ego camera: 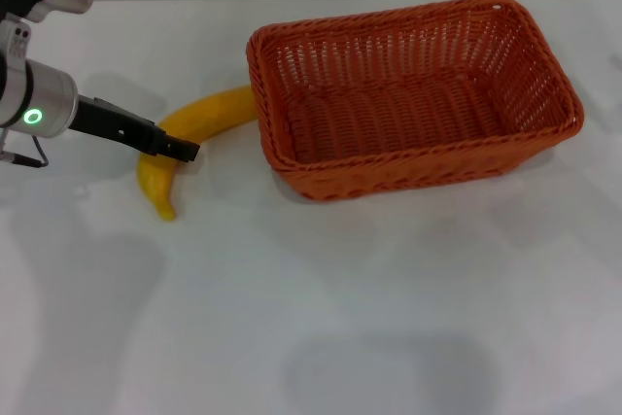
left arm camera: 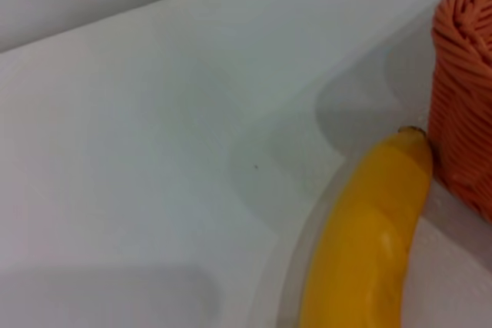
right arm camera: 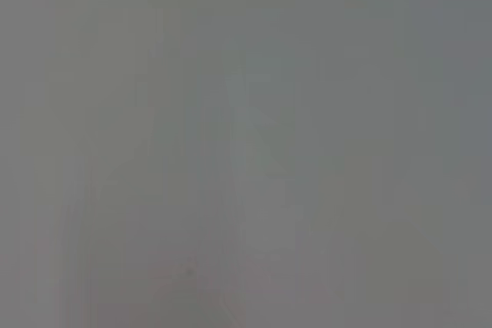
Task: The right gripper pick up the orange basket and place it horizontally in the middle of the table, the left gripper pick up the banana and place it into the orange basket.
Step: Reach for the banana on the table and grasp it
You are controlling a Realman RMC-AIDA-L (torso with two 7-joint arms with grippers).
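Left hand (ego camera: 180, 150) sits on the banana's (ego camera: 199, 119) bend, can't tell if it's clamped yet. Banana's on the desk (ego camera: 389, 289), tip touching the basket (ego camera: 408, 94). Grip mid-curve, lift straight up.

In the head view the orange basket (ego camera: 413, 89) sits on the tabletop (ego camera: 389, 318) in the upper right of the frame, its opening upward; the banana (ego camera: 190, 138) lies on the tabletop left of centre, one end against the basket's left wall, the other end toward the lower left; the left end effector (ego camera: 180, 150) reaches in from the left edge, over the banana's middle.
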